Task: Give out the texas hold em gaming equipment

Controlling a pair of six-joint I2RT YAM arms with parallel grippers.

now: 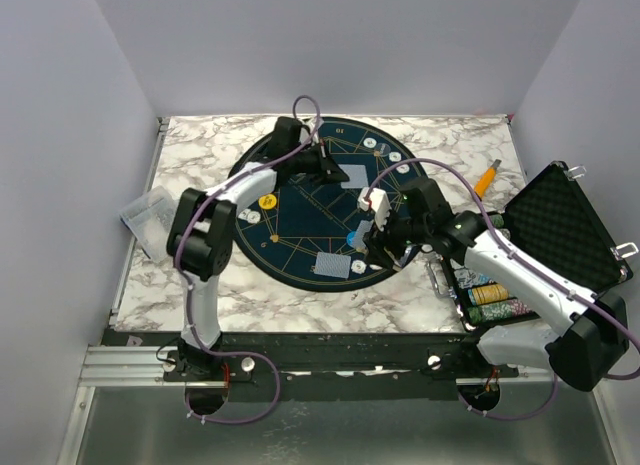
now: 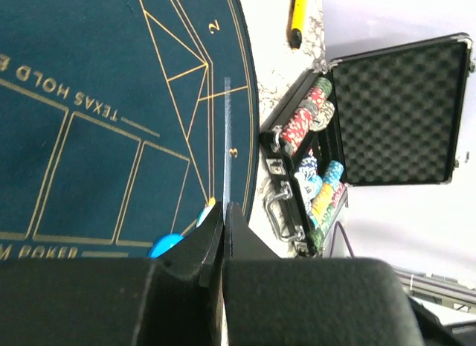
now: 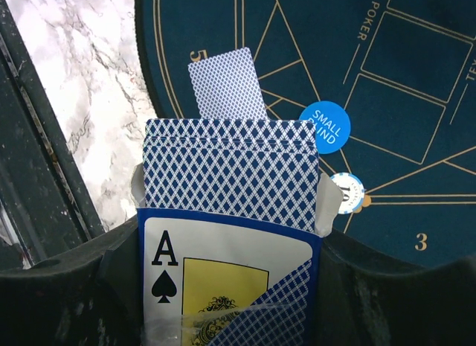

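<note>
Left gripper (image 2: 224,210): clamped on an edge-on playing card (image 2: 227,138), apparently single, sticking up mid-frame. Right gripper (image 3: 230,275): gripping the card deck (image 3: 230,167), lower centre.

We see a marble-patterned table (image 1: 200,145) with a round dark blue mat (image 1: 300,225) lying across its middle. Left of the mat, at the table's edge, lies a clear plastic box (image 1: 148,213). Right of the mat and farther back lies an orange-handled tool (image 1: 487,177). Right of the mat, nearer us, a black case (image 1: 560,230) stands open.
</note>
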